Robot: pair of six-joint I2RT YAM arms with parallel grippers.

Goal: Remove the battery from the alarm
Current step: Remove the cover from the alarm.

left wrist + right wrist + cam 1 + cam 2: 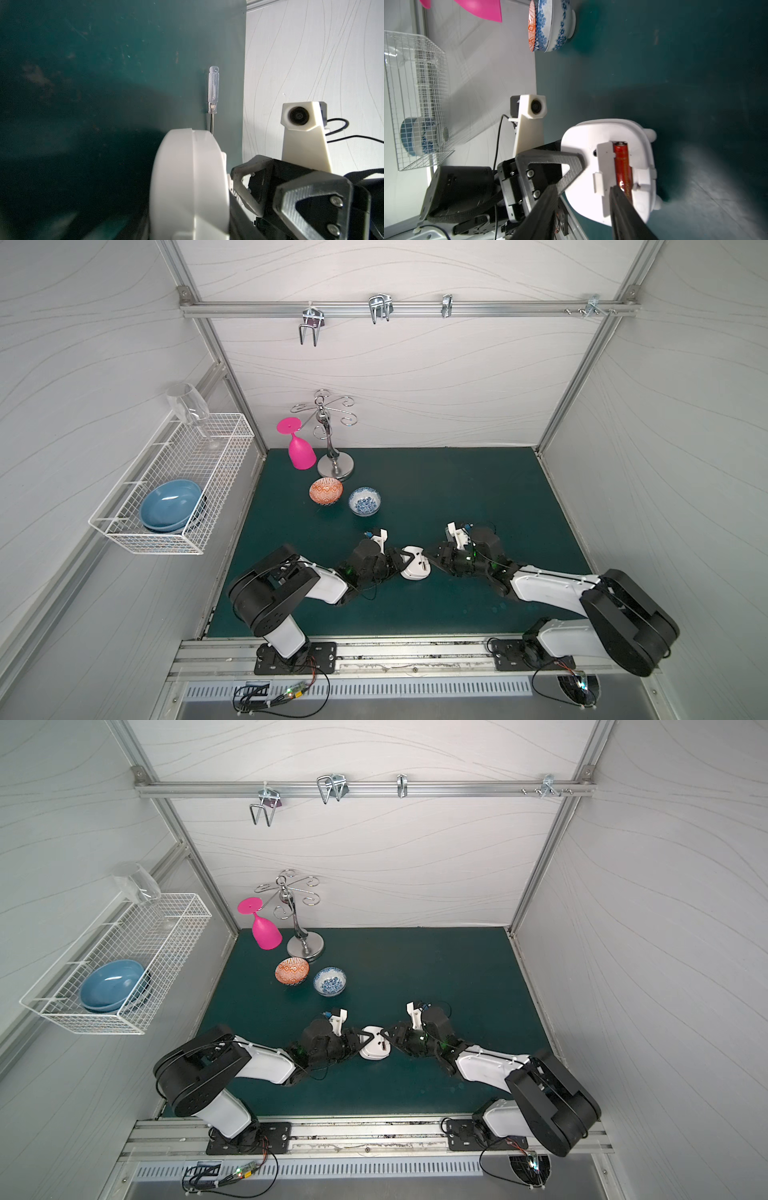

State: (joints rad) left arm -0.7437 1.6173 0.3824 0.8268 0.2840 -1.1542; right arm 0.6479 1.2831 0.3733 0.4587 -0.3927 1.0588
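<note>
Red battery (623, 164) in alarm (583, 139) compartment

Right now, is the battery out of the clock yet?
Not yet. Done: the alarm is open at the back, showing the red battery. In hand: the left gripper holds the alarm, and the right gripper, jaws apart, has one fingertip at the battery's end. Left: pull the battery out.
</note>
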